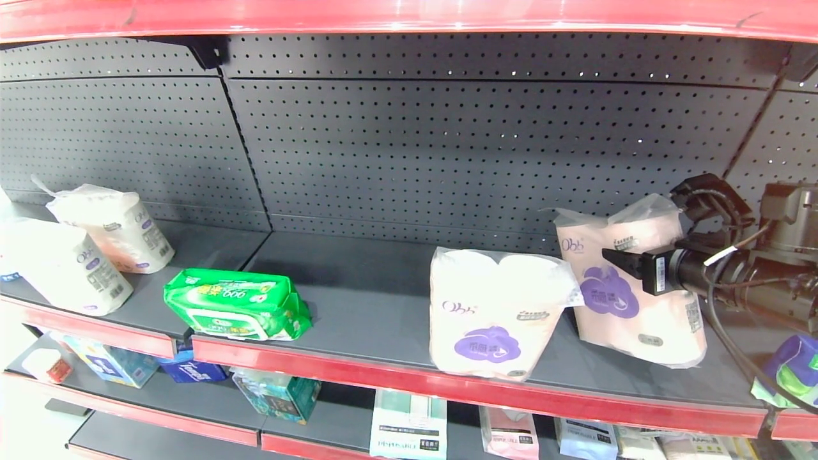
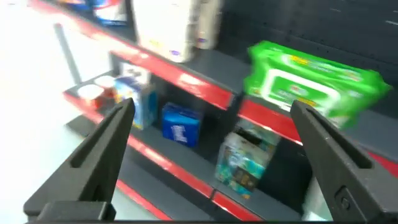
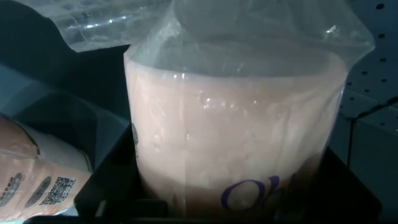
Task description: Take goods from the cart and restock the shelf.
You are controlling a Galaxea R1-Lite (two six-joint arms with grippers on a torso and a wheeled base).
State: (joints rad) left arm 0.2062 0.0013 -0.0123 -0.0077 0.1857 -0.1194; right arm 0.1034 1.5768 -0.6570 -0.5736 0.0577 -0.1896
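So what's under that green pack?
The green pack lies on the grey shelf; one level down are a blue pack and a teal box. The red edge hides their tops and anything farther back.

Left gripper [image 2: 211, 155] wide open, fingers [image 2: 93, 162] spread far apart. Right arm [image 1: 754, 281] extended roughly level, right gripper [image 1: 625, 265] clamped around a tissue pack [image 1: 645, 319].
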